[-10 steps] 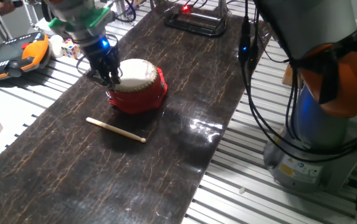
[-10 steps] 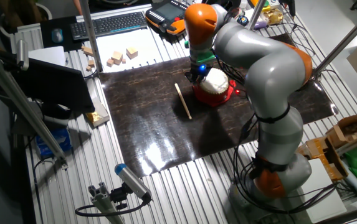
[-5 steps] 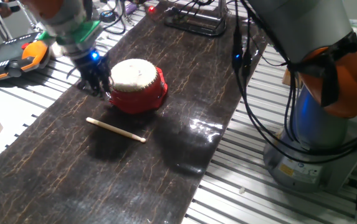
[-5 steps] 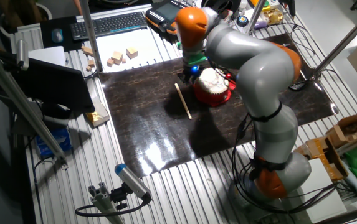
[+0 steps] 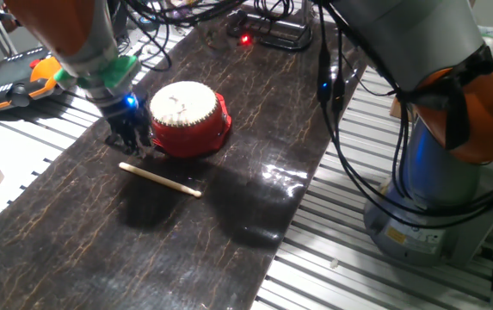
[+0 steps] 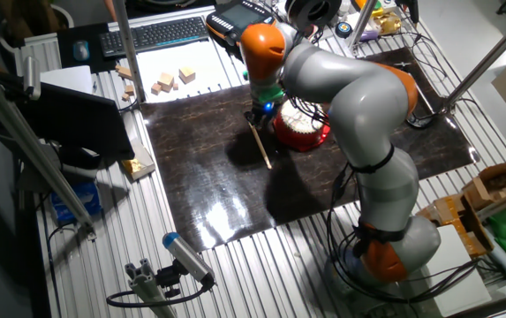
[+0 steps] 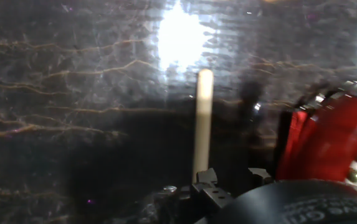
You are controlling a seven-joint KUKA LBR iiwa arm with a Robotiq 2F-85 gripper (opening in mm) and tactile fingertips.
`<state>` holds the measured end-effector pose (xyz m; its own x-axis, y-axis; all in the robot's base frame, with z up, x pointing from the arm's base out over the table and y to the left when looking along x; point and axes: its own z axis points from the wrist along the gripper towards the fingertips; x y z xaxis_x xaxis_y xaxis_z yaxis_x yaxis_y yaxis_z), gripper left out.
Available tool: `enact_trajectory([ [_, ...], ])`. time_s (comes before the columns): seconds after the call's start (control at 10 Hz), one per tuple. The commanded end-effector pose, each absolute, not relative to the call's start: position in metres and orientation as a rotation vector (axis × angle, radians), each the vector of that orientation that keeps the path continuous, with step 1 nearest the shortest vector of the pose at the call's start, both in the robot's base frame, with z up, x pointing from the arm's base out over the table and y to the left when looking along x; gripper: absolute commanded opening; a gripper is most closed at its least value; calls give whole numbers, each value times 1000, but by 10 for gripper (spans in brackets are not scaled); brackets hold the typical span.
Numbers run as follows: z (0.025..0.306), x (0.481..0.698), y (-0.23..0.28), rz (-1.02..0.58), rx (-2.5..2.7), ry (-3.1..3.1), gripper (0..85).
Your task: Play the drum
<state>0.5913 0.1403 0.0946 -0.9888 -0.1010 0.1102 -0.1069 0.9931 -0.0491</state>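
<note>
The drum (image 5: 187, 119), red with a cream top, sits on the dark mat (image 5: 229, 224) in the upper left of one fixed view and at the right edge of the hand view (image 7: 334, 143). The gripper (image 5: 132, 138) is low just left of it, above one end of a wooden stick (image 5: 160, 180) lying on the mat. In the hand view the stick (image 7: 203, 118) runs up the centre. Whether the fingers are wide or narrow cannot be told.
</note>
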Motion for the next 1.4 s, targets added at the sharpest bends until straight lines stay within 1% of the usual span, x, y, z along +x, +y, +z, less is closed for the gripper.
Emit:
enact_trajectory([
  [0.0, 87, 593, 141, 66, 160, -3032, 337],
  [0.5, 60, 600, 150, 38, 170, -3051, 353],
  [0.6, 55, 601, 153, 55, 170, -3058, 353],
  [1.0, 48, 602, 151, 83, 176, -3081, 367],
  [1.3, 47, 601, 150, 84, 150, -3081, 360],
])
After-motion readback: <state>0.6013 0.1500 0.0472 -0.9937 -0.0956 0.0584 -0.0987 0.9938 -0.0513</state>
